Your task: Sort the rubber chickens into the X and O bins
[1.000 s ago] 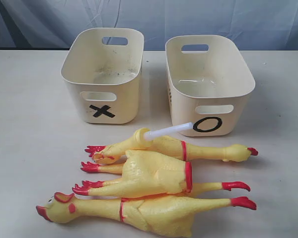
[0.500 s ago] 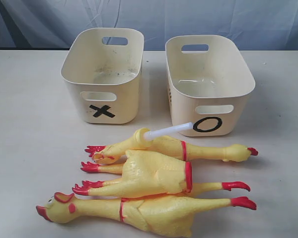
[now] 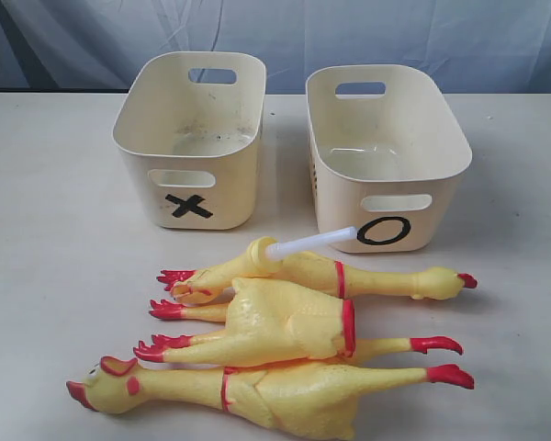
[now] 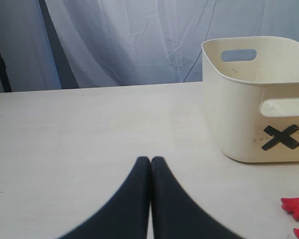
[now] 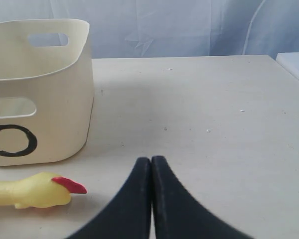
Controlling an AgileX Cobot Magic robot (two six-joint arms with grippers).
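Hovering low over the table with left gripper and right gripper each pressed tip to tip, clasping nothing. Sees three rubber chickens heaped on the camera side of the O bin, touching and partly overlapping, none binned yet. Finds the X bin just beside the O bin, both seemingly empty. Notes a white squeaker tube on the chicken nearest the O bin, pointing at that bin's front wall; cannot tell whether touching. Expects light, soft, squashy bodies, floppy at neck and legs, probably slightly grippy rather than slick. Favours pinching across a thick torso close to the red neck band, avoiding thin legs and the tube. Should probably free the uppermost chicken first, so as not to drag its neighbours along.
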